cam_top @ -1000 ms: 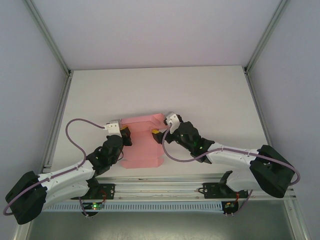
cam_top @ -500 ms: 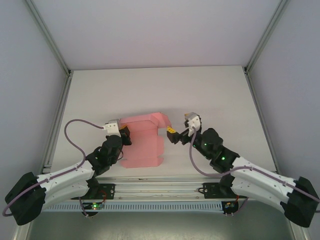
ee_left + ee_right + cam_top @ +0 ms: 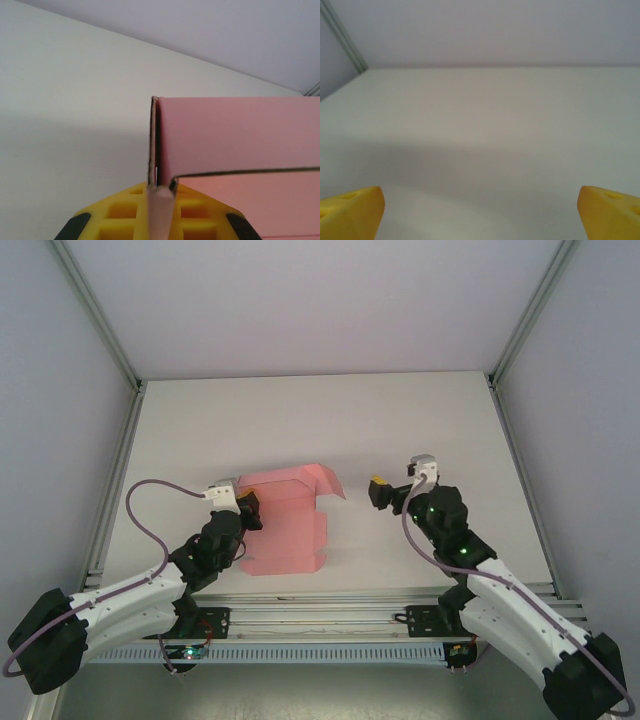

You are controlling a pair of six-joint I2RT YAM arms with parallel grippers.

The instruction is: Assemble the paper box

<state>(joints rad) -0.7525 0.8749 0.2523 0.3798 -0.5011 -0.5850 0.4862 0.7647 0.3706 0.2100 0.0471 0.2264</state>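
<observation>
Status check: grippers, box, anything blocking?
Left gripper shut on left edge of paper box. Right gripper open, apart to its right. Box partly folded, far-right flap raised. No obstruction seen.

Pink paper box [image 3: 286, 524] partly folded, left-centre on table, far flap raised.

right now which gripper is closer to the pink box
Left. The left gripper is clamped on the paper box at its left edge; the right gripper is open, off to its right, not touching.

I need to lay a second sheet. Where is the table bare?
Bare: the table beyond the paper box, and the gap between box and right gripper. Crowded: near left, where the left gripper pinches the box.
</observation>
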